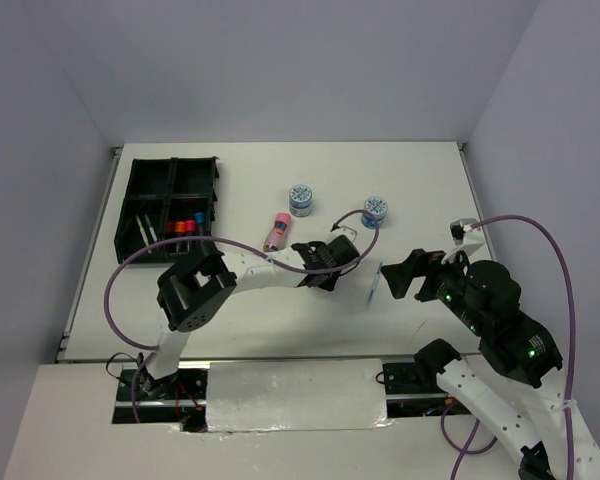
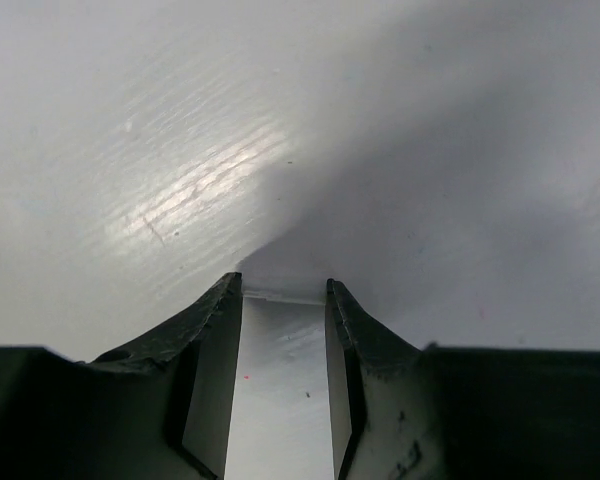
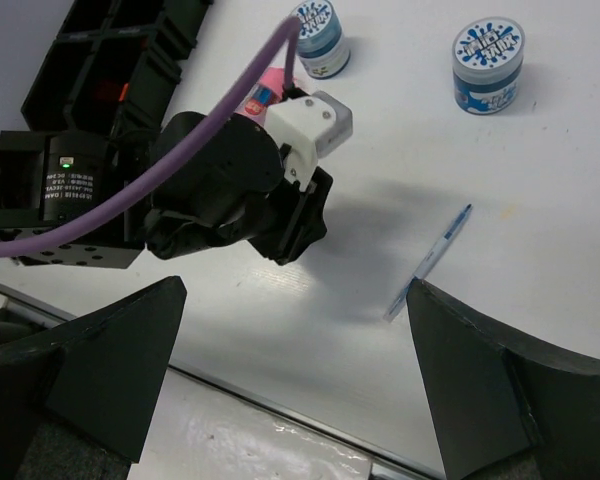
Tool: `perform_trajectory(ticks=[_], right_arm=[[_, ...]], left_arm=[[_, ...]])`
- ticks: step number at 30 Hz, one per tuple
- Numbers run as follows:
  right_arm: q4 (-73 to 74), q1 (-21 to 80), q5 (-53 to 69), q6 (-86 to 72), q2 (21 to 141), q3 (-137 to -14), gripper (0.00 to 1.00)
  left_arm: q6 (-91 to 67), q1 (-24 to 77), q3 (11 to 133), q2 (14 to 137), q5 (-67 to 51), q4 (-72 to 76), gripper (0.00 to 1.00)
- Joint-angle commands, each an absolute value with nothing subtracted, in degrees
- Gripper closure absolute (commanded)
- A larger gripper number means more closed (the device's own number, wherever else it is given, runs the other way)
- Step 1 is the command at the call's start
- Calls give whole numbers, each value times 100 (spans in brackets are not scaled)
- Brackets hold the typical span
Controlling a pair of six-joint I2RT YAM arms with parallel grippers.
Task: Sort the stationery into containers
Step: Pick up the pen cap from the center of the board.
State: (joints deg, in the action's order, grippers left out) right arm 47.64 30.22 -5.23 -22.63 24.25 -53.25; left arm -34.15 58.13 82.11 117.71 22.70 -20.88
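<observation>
Four pieces of stationery lie loose on the white table (image 1: 420, 180), outside the black organiser tray (image 1: 173, 162). They are a grey-blue pen (image 3: 430, 260), a pink tube (image 1: 275, 232) and two round blue-white tubs (image 1: 300, 198) (image 1: 375, 210). The pen lies flat between the two arms, the tubs stand upright beyond it, and the tube rests nearer the tray.

Inside the tray, at the far left, we see short markers with red, orange and blue caps (image 1: 187, 227) grouped in one compartment. Thin pale pens lie in the one beside it, so like seems to go with like.

Closest to the loose pieces, the left gripper (image 2: 280, 288) points down at bare table near the tube. Its jaws are narrowly apart, and we make out nothing held between them. A faint pale strip shows at the tips, but we cannot tell what it is.

Farther right, the right gripper (image 3: 298, 290) hangs with its jaws spread wide and empty. It sits to the right of the pen, which we judge suits a long, thin thing lying flat. We think the sorting is partly done, and that the pen may roll or slip when pinched.
</observation>
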Motion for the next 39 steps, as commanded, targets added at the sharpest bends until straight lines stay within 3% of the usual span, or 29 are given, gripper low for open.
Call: perform_trajectory(ticks=[1,4,6,7,15,21,26,35,39], right_arm=[[4676,3015,-440,-2241,2470,-5564,0],[4632,3015,-369,-2285,2549,-5563,0],[4649,3015,-360,-2294,2584,-5590,0],[4649,3006,-360,-2303,2593,-5590,0],[4641,3015,-396,-2285,2663,-5651,0],[4605,3015,-404,-2285,2681,-5634,0],[4632,3015,-474,-2268,2707,-5660,0],[4790,3015,-878,-2171,2795,-5871,0],[4878,3015,-1107,-2232,2900,-5897,0]], left_arm=[[-1365,5713,7822,11733,1443,-1590,76],[-1108,5634,7814,11804,863,-1679,75],[-1072,5599,7717,11725,564,-1574,69],[-1107,5546,7630,11716,502,-1538,61],[-1283,5388,7383,11663,343,-1635,26],[-1528,5370,7303,11145,869,-1652,7],[-1941,5361,7795,10863,1282,-2169,4],[-5498,5695,9605,11372,2443,-4006,1],[-8096,5792,10142,11794,2128,-4983,14]])
